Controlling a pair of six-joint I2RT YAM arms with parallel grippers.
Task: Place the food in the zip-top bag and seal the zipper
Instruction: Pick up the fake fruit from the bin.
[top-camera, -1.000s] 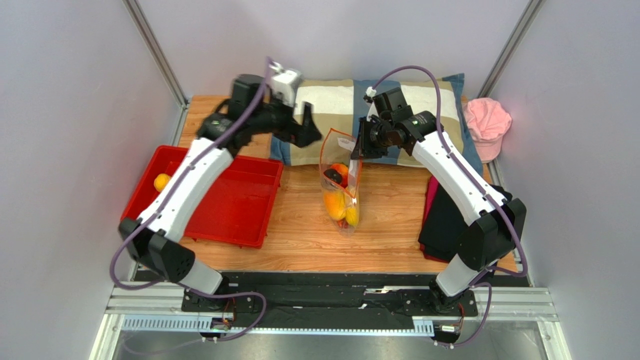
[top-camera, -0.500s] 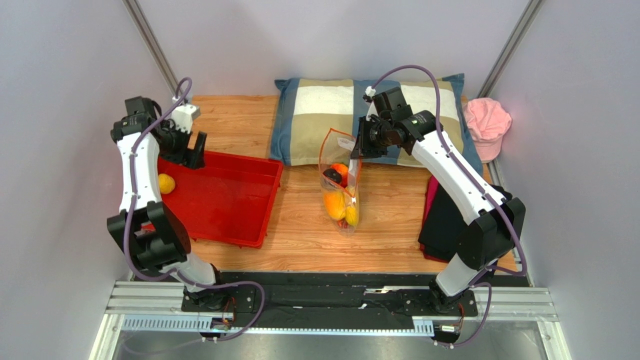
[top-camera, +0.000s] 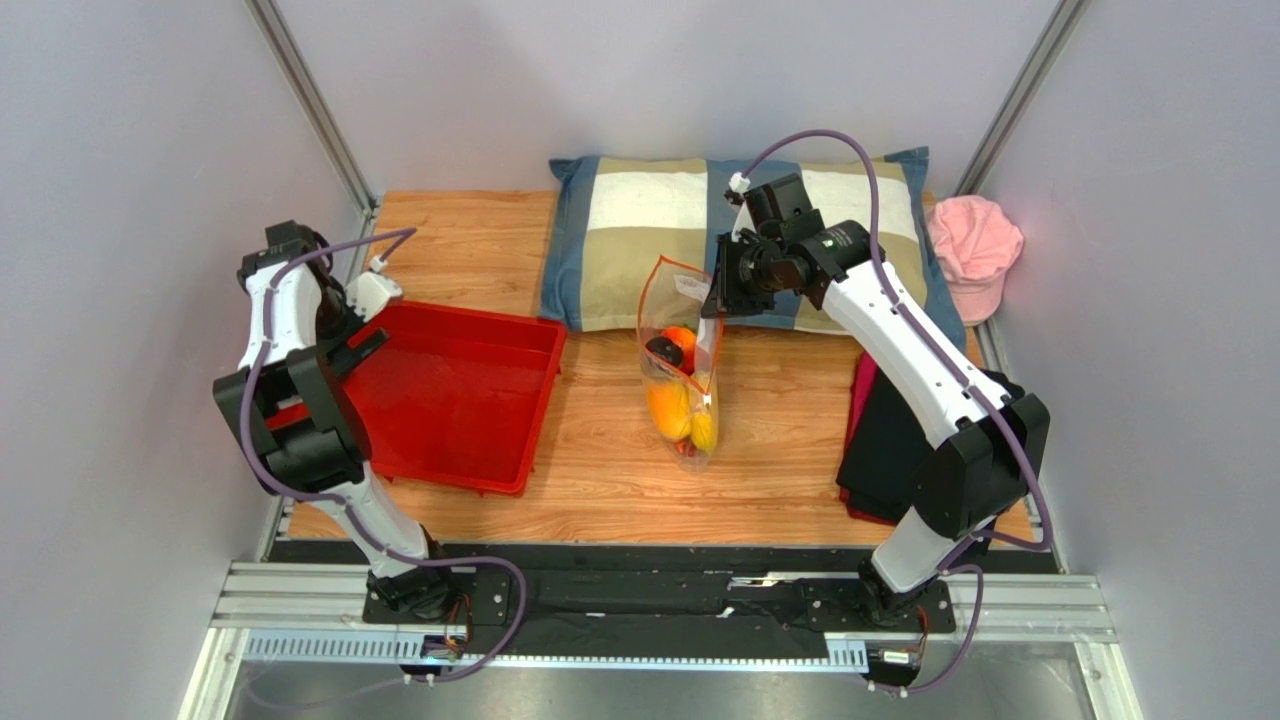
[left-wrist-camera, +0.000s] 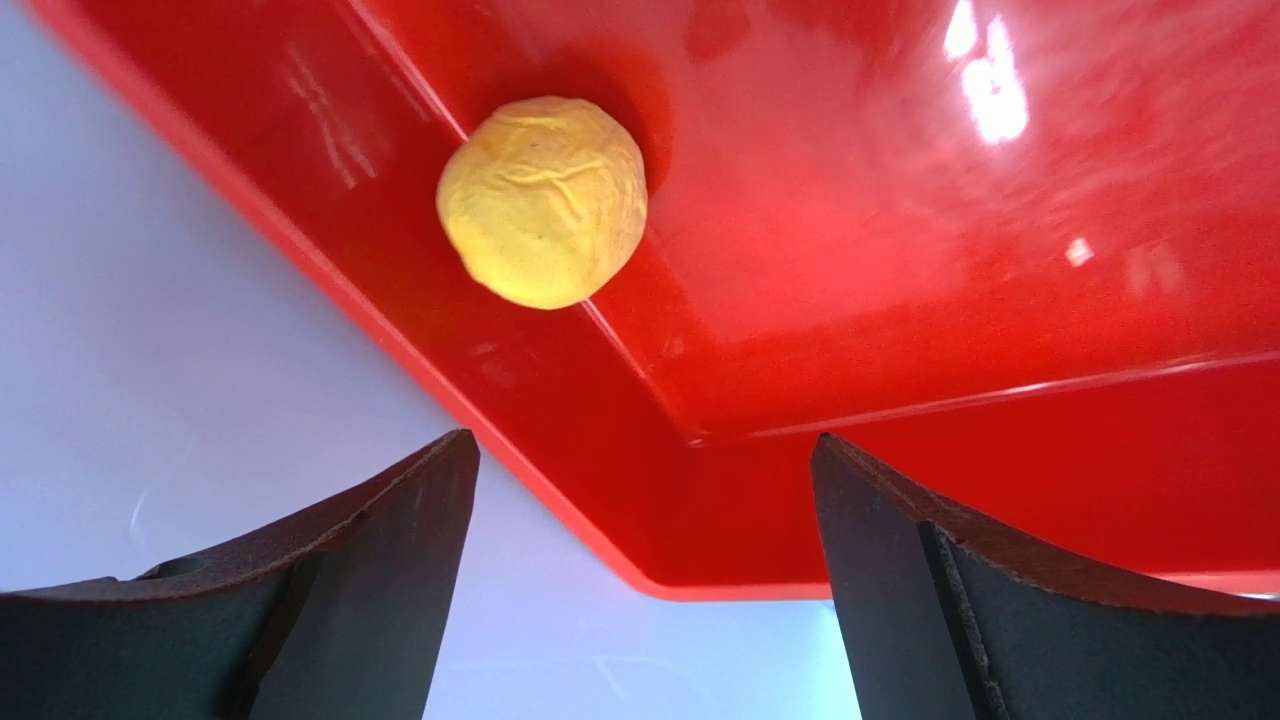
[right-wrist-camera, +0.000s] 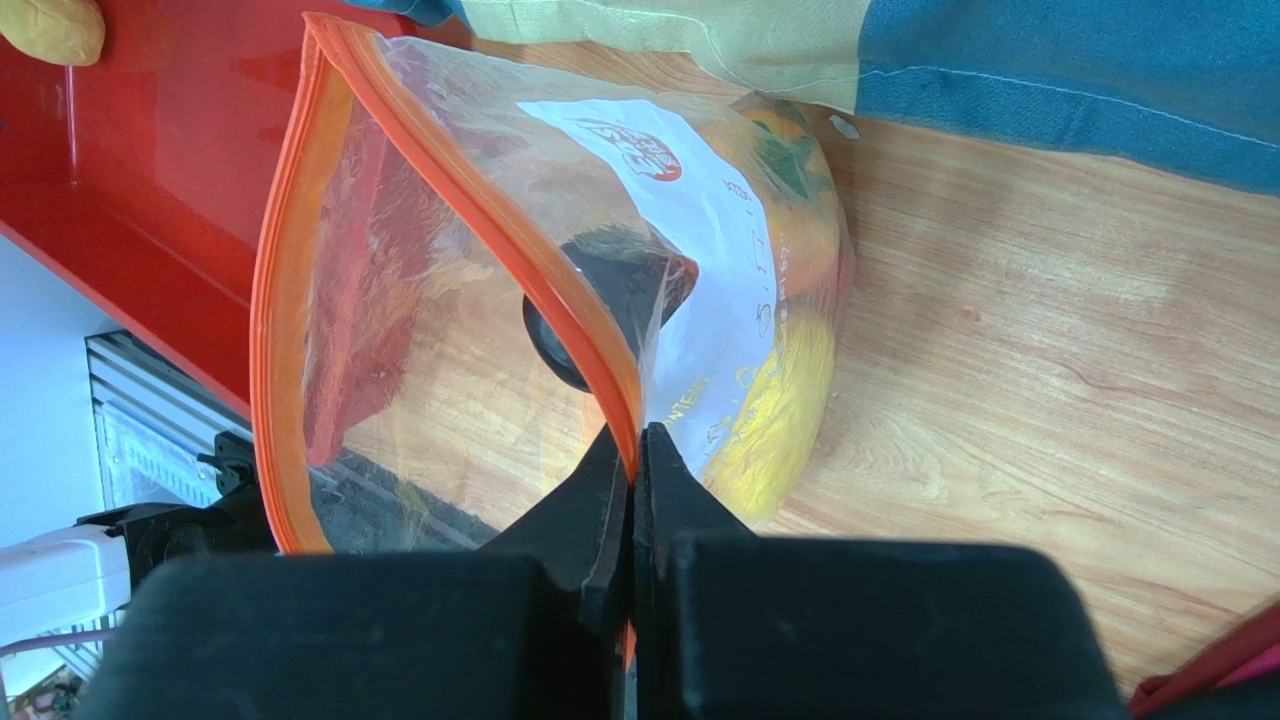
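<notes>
The clear zip-top bag (top-camera: 679, 383) hangs upright over the wooden table, mouth open. My right gripper (top-camera: 717, 293) is shut on its orange-red zipper strip (right-wrist-camera: 594, 353), which loops open in the right wrist view beyond the gripper (right-wrist-camera: 634, 450). Inside the bag are a dark round fruit (right-wrist-camera: 601, 293), a yellow piece (right-wrist-camera: 774, 413) and an orange piece (right-wrist-camera: 804, 210). One yellow round fruit (left-wrist-camera: 544, 200) lies at the left side of the red tray (left-wrist-camera: 932, 270). My left gripper (left-wrist-camera: 643, 578) is open and empty above that side, short of the fruit. In the top view the left arm hides this fruit.
The red tray (top-camera: 451, 398) sits at the left, with the left gripper (top-camera: 361, 318) over its left side. A checked pillow (top-camera: 646, 218) lies behind the bag. A pink cap (top-camera: 974, 248) and dark cloth (top-camera: 902, 435) are at the right.
My left arm has swung from beside the bag's mouth to the tray's left side, and now hides the yellow fruit from above. The right gripper and the bag have not moved.
</notes>
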